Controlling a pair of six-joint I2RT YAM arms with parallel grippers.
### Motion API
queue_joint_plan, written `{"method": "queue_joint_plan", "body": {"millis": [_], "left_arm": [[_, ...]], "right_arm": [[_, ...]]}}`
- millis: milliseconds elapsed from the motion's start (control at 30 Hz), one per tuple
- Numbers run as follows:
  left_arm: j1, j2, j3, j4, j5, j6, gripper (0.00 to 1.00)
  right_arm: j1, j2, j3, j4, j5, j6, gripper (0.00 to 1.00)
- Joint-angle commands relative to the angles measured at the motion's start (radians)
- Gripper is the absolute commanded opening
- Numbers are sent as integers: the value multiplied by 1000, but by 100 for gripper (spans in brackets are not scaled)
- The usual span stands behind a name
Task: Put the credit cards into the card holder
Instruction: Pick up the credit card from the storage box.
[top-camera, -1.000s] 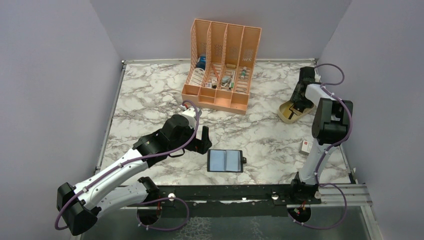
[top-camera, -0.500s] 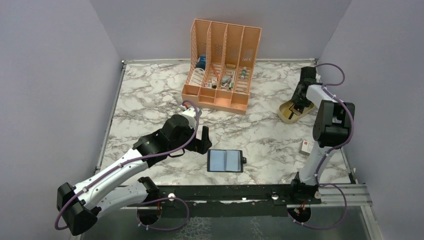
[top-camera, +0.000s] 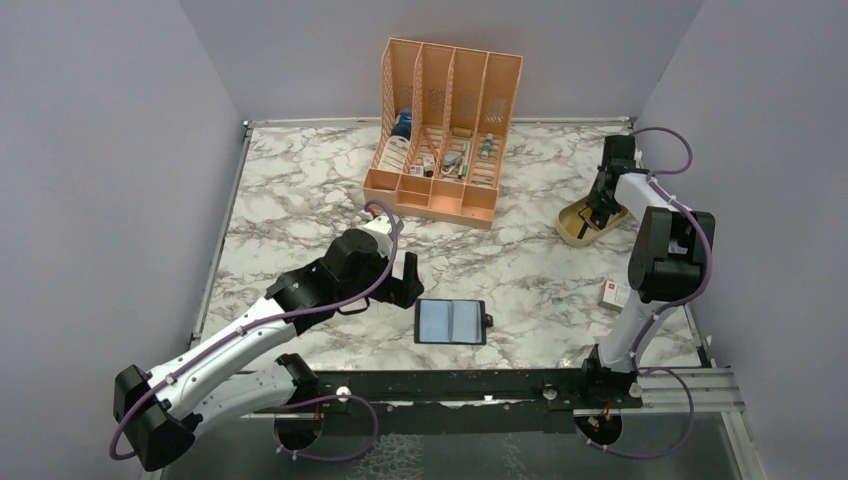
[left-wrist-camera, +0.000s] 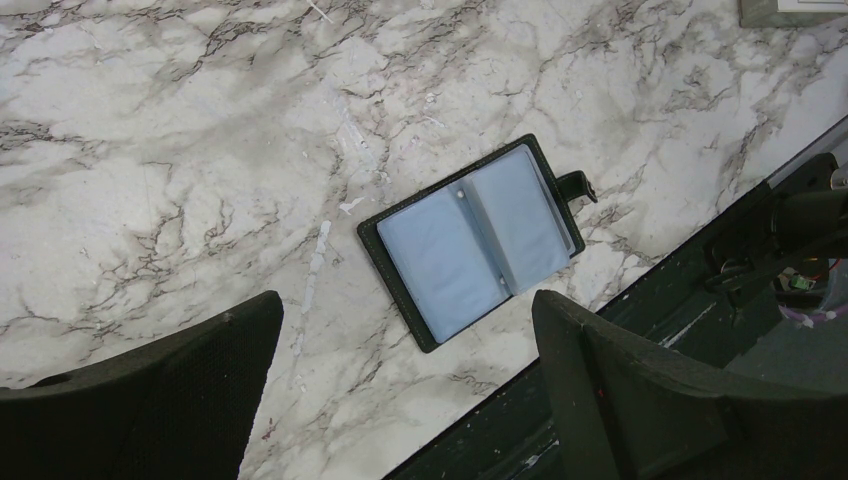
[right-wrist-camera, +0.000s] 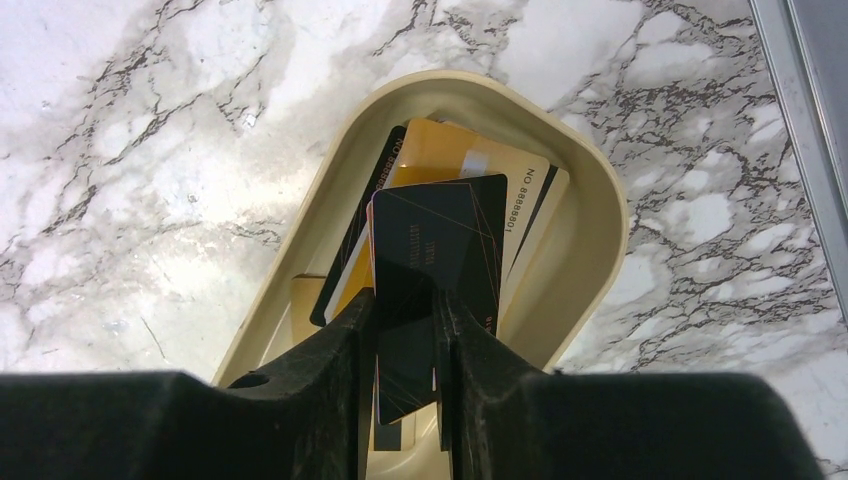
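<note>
Since a second ago the right arm (top-camera: 665, 250) has swung its elbow slightly toward the right wall and the right claw (right-wrist-camera: 405, 305) has narrowed to a close pinch, while the left arm (top-camera: 250, 330) has not stirred; nearest the bases, the left claw (left-wrist-camera: 405, 300) hangs over the marbled surface (top-camera: 300, 190), fingers spread wide with nothing between them; just to its right the card holder (top-camera: 451, 321) lies open and flat near the front edge, greyish pockets up, snap tab pointing right; further right, near the surface's right edge, a whitish box (top-camera: 611, 293) with red marks lies alone; beyond it the beige dish (right-wrist-camera: 590, 240) holds the other cards, and the right claw reaches down into it, fingers pressed on either side of a dark card (right-wrist-camera: 440, 230) that tilts over a gold card (right-wrist-camera: 450, 150); whether it has left the pile I cannot tell; farthest back stands the orange organizer (top-camera: 440, 130).
</note>
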Motion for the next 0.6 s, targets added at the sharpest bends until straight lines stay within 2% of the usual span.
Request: {"method": "queue_joint_plan", "body": {"millis": [0, 100, 233, 367, 400, 500, 567], "left_arm": [[2, -5, 17, 23, 19, 11, 99], [2, -3, 18, 24, 22, 10, 99], [2, -4, 16, 25, 22, 10, 99], [3, -6, 14, 25, 21, 10, 99], [2, -6, 15, 24, 21, 10, 99], [2, -5, 16, 25, 21, 10, 99], [2, -5, 16, 25, 21, 10, 99]], "right_arm": [[-7, -28, -21, -7, -46, -11, 27], [-6, -32, -20, -10, -40, -23, 27], [-6, -32, -18, -9, -38, -37, 20], [-6, -20, -5, -20, -29, -44, 29], [-6, -16, -4, -21, -27, -47, 26], [-6, -15, -2, -17, -32, -56, 2], [-6, -19, -3, -13, -40, -59, 1]]}}
